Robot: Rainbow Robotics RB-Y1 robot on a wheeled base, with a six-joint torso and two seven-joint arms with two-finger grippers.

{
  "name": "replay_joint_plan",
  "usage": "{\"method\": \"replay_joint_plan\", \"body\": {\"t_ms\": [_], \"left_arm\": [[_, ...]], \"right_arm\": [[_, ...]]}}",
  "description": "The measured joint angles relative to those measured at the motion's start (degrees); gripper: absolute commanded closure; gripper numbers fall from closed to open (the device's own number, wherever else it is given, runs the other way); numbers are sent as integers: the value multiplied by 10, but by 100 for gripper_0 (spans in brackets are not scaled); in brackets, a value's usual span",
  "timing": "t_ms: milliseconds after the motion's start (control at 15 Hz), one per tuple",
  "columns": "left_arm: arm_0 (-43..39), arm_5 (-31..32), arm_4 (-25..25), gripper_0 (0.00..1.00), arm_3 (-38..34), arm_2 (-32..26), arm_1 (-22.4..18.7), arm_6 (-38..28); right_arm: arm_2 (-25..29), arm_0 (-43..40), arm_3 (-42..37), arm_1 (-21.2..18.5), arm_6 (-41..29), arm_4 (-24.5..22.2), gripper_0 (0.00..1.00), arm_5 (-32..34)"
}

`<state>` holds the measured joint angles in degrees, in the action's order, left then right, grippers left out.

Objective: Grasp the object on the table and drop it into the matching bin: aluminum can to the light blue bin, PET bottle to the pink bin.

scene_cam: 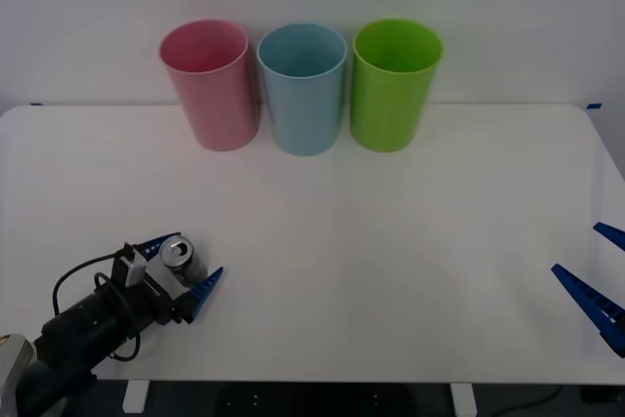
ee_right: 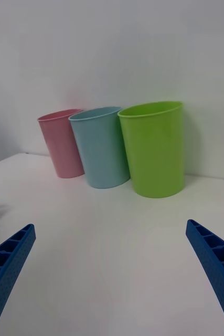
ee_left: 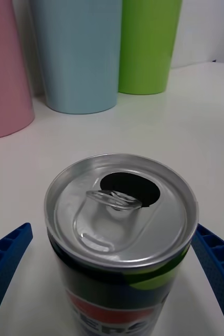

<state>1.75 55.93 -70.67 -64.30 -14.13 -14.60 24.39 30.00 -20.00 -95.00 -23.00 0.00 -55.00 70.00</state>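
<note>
The aluminum can [scene_cam: 177, 253] stands upright on the white table [scene_cam: 391, 241] at the near left, silver top and pull tab up. My left gripper [scene_cam: 184, 266] is open, one blue finger on each side of the can, with a small gap showing either side. In the left wrist view the can [ee_left: 122, 210] sits close between the fingertips [ee_left: 9, 252]. At the back stand the pink bin [scene_cam: 209, 85] and, to its right, the light blue bin [scene_cam: 304, 90]. My right gripper [scene_cam: 598, 271] waits open at the table's near right edge, nothing in it.
A lime green bin [scene_cam: 393, 85] stands right of the light blue one; the three bins nearly touch in a row along the back edge by the wall. White tabletop stretches between the can and the bins.
</note>
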Motion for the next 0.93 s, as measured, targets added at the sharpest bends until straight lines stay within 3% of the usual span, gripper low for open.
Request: {"method": "replay_joint_plan", "body": {"t_ms": [400,467,533,600,933], "left_arm": [[0,-11,10,0,0,9,0,4],[0,-11,11,62,0,9,0,4],[0,-11,12,94,1,9,0,4],[-1,-11,14,100,1,11,0,4],[-4,-11,21,100,1,12,-1,6]], "right_arm": [[0,0,0,0,0,0,0,0],[0,0,0,0,0,0,0,0],[0,0,0,0,0,0,0,0],[0,0,0,0,0,0,0,0],[0,0,0,0,0,0,0,0]]}}
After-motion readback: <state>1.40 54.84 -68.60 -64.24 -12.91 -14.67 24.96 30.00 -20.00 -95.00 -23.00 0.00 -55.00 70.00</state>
